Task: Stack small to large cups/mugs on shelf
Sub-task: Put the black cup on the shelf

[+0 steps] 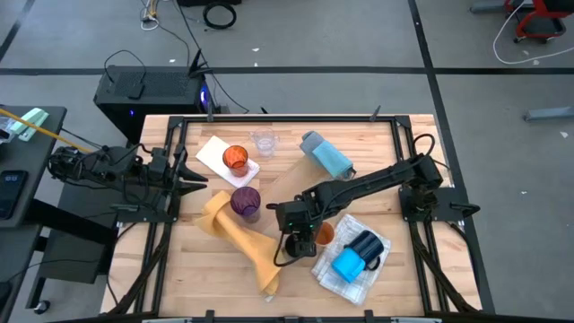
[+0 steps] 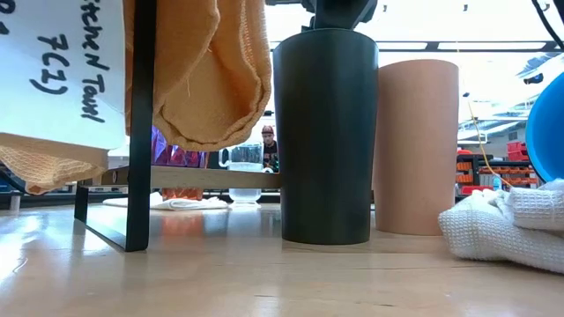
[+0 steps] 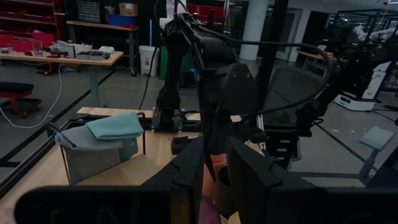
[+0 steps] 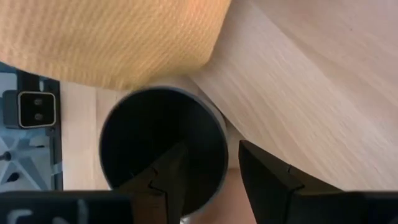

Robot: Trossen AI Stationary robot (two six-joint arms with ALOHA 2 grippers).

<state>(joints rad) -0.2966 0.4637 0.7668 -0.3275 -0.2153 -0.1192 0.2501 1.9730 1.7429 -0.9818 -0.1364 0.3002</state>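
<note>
Directly beneath the right gripper [image 4: 210,186], the upright black cup [image 4: 163,144] is straddled at its rim by parted fingers, one inside, one outside, not visibly clamped.

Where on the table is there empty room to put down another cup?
Bare wood shows along the back edge between the clear cup and the table's left corner, and at the front left, beside the yellow towel. The front right is crowded: the right end effector over the black cup, the orange cup, and the blue mug on its cloth.
</note>
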